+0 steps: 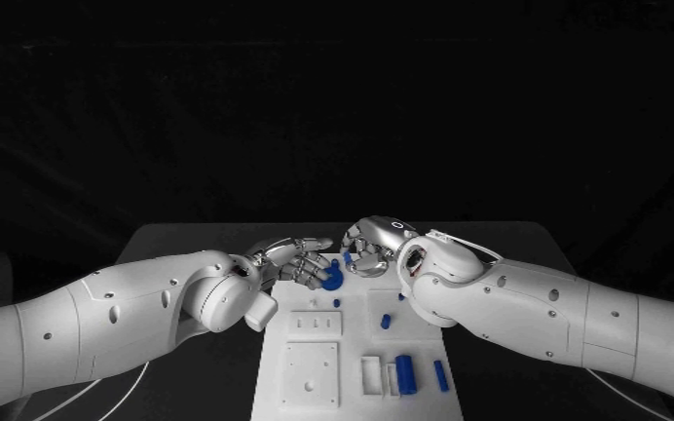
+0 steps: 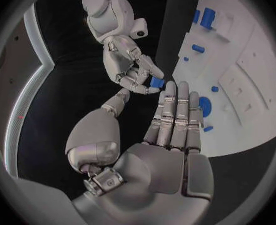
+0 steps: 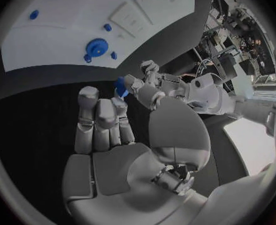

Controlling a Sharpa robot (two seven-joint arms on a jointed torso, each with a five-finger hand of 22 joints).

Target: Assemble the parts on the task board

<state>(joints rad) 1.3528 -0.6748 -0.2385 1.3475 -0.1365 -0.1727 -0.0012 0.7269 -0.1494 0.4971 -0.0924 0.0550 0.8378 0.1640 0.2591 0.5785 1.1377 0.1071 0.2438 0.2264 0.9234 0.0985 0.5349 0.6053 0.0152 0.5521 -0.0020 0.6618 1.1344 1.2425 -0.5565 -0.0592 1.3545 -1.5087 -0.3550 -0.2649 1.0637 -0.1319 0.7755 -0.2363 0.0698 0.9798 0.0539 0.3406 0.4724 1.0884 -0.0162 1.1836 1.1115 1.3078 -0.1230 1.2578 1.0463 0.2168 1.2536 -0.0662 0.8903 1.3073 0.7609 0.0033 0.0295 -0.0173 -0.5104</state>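
Note:
The white task board (image 1: 312,374) lies in the middle of the black table, and a blue gear (image 1: 333,281) sits at its far end. Both hands hover together over that end. My right hand (image 1: 371,248) pinches a small blue part (image 2: 157,82) between its fingertips, and the same part (image 3: 120,87) shows in the right wrist view. My left hand (image 1: 288,261) holds nothing. Its fingers (image 2: 175,117) are stretched out straight, with their tips just short of the held part. The gear (image 2: 205,105) lies on the board beside those fingers.
More blue parts lie on the board: a small peg (image 1: 387,322) at mid-board, and a thick cylinder (image 1: 406,370) and a slim bar (image 1: 439,374) at the near right. Square recessed plates (image 1: 317,324) take up the board's left side. Bare black table flanks the board.

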